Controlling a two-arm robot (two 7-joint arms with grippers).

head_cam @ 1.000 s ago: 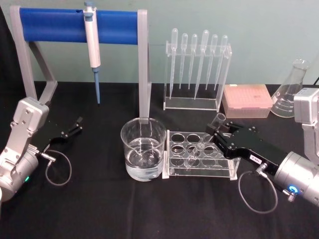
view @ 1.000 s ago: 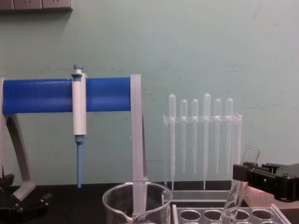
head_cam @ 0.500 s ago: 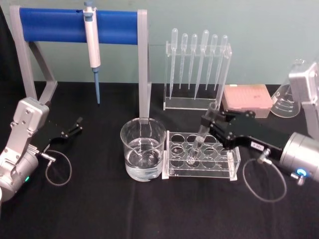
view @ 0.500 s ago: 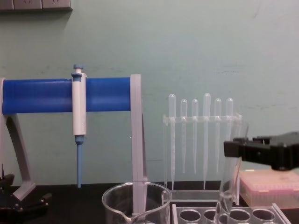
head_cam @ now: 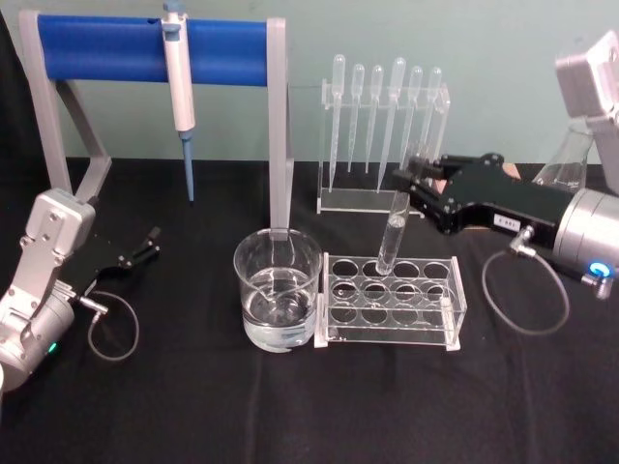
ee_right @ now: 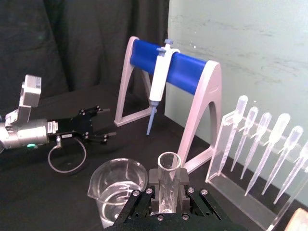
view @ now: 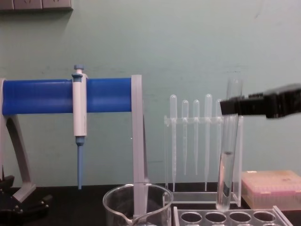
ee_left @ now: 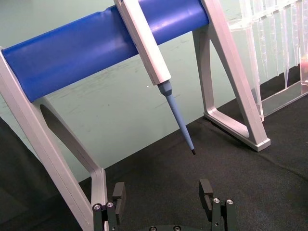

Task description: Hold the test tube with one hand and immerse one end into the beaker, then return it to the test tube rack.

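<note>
Test tube (head_cam: 392, 232) in the air, pinched near its flared rim by the right gripper (head_cam: 404, 184), whose black fingers are closed on the glass from both sides. The right wrist view looks forward and slightly down at that rim poking up between the fingers (ee_right: 155, 179). The tube hangs close to upright, with its rounded bottom just above the back row of holes in the test tube rack (head_cam: 387, 333). From the chest view the bottom sits a touch over the rack's top plate, not inside a hole. The beaker (head_cam: 279, 300) stands just beside the rack's left end, with clear liquid in its lower part. Between tube and beaker lie the rack's left-hand holes. Right behind the beaker's rim rises the grey leg of the blue-barred stand (head_cam: 116, 48), and a pipettor (head_cam: 178, 82) hangs from its bar farther left. Behind the tube stands a clear holder of plastic pipettes (head_cam: 382, 126), which the tube overlaps in the chest view. A pink tip box (view: 273, 186) sits to the right of that holder, and a glass flask (head_cam: 561, 169) stands at the far right behind the arm. The left gripper (head_cam: 150, 242) is held still above the black cloth at the left, well apart from the glassware, with its fingers spread and nothing between them.
</note>
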